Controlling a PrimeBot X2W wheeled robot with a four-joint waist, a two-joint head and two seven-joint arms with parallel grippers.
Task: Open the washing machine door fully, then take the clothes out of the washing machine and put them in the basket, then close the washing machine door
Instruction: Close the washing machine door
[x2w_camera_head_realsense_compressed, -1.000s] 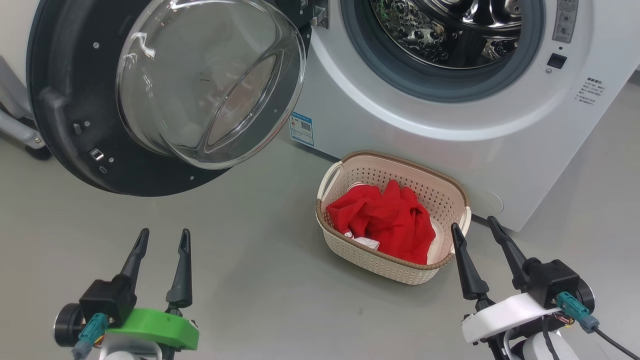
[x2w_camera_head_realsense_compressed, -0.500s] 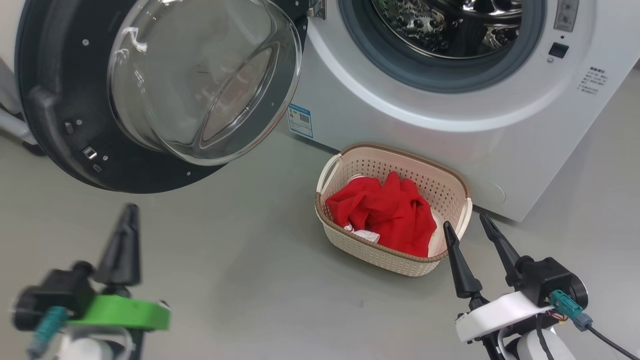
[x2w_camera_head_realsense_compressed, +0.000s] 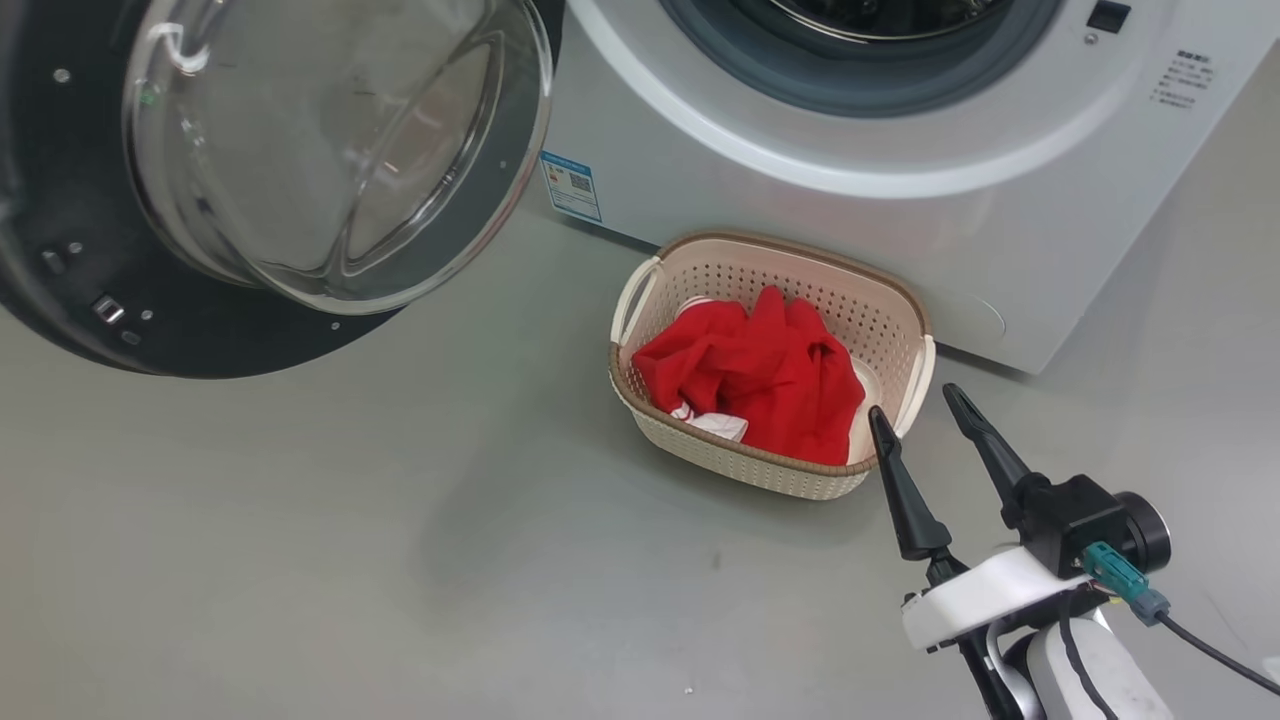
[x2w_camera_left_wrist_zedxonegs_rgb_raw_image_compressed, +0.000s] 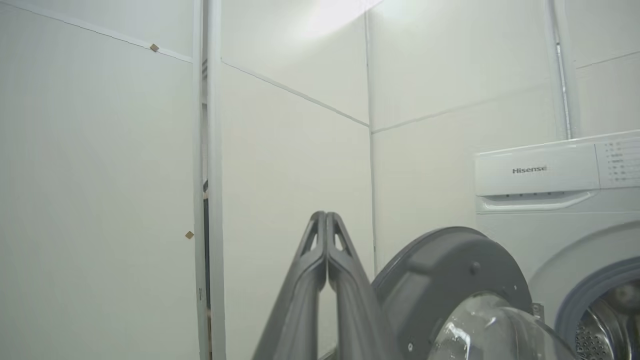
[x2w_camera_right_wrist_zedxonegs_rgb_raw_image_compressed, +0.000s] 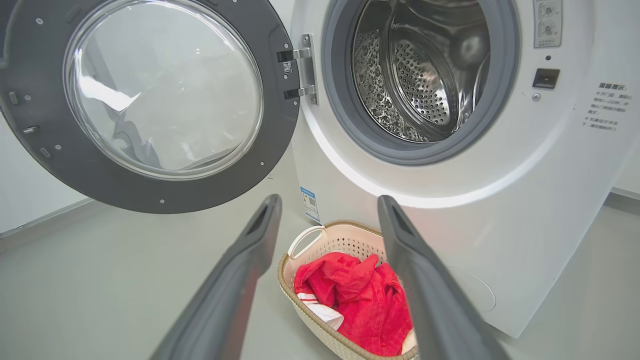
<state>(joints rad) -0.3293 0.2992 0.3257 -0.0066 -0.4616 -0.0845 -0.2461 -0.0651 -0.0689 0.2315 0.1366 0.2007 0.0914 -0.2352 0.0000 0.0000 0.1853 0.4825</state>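
Jaws of right gripper (x2w_camera_head_realsense_compressed: 912, 400) splayed wide, empty, just beside basket (x2w_camera_head_realsense_compressed: 740, 472) holding red and striped clothes (x2w_camera_head_realsense_compressed: 770, 375). Empty left gripper (x2w_camera_left_wrist_zedxonegs_rgb_raw_image_compressed: 326, 215) pinched together, aimed at wall (x2w_camera_left_wrist_zedxonegs_rgb_raw_image_compressed: 100, 150) beside open washing machine door (x2w_camera_left_wrist_zedxonegs_rgb_raw_image_compressed: 450, 260). "Hisense" printed on washing machine (x2w_camera_left_wrist_zedxonegs_rgb_raw_image_compressed: 530, 182).

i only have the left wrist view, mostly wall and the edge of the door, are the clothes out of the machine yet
Observer: Yes. The clothes lie in the basket, which stands on the floor in front of the washing machine.
Operator: anything left inside
Observer: The right wrist view looks into the drum, and the steel that shows there is bare.
Operator: what's the right claw doing
Observer: The right claw is open and holds nothing. In the head view its fingertips show by the basket's right end.
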